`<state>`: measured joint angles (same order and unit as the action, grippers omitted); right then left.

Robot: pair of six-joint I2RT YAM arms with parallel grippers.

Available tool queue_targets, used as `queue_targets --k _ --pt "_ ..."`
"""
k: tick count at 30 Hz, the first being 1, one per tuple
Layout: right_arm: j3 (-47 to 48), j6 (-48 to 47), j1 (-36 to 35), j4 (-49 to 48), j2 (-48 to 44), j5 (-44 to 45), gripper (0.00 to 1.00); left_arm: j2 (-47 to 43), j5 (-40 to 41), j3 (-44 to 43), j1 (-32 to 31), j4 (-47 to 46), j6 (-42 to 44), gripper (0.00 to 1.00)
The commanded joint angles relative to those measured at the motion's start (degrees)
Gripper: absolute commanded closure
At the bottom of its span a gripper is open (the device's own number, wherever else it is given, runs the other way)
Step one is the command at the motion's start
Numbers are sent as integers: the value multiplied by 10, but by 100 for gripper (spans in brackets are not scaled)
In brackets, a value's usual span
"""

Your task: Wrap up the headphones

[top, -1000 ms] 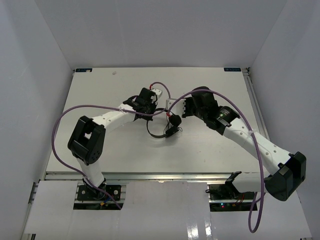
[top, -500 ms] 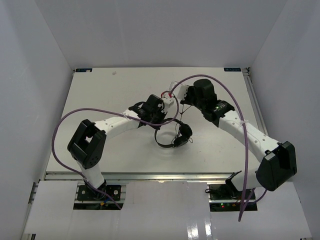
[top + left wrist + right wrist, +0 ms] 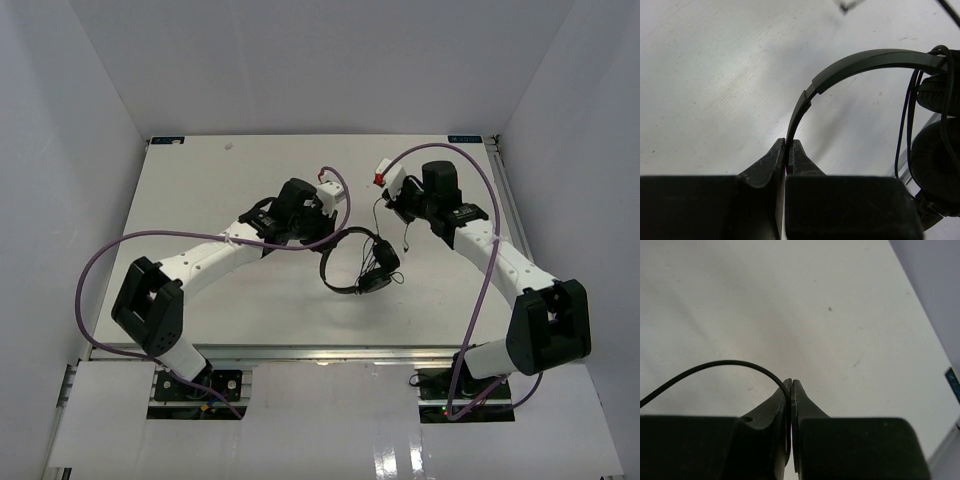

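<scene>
A white table (image 3: 200,180) fills the view from above, with pale walls rising from its far, left and right edges. My two white and black arms are bolted at the near edge: my left arm (image 3: 200,262) stretches from the near left corner toward the middle of the table, and my right arm (image 3: 500,255) bends up along the right edge and turns inward over the far right part. A thick purple robot cable (image 3: 95,270) loops out beside each arm. The black headphones (image 3: 378,272) are a little right of the table's middle, between my two wrists and nearer the near edge than the far one. Their thin headband (image 3: 860,62) curves out in an arc from my left gripper (image 3: 786,145), whose two fingers are pressed together partway along the band, pinching it edge-on. The two round padded earcups (image 3: 937,165) sit one against the other at the far end of the arc; I cannot tell whether they touch the table. The thin black cable (image 3: 715,364) runs up from the earcups and curves into my right gripper (image 3: 791,382), whose fingers are closed tight with the cable nipped between their tips, above bare table
</scene>
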<state>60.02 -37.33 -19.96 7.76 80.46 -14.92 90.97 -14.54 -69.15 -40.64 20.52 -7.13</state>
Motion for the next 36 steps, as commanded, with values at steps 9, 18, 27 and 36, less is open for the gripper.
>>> queue_targets --k 9,18,27,36 --pt "-20 131 80 -7 28 -381 88 -92 59 -120 -2 13 -57 100" --pt "-22 226 88 -82 52 -501 82 -86 92 -215 -2 52 -73 100" --pt "-39 365 88 -238 80 -549 73 -70 117 -305 -2 93 -76 100" --pt "-75 386 88 -275 65 -553 74 -73 195 -344 -2 99 -70 100"
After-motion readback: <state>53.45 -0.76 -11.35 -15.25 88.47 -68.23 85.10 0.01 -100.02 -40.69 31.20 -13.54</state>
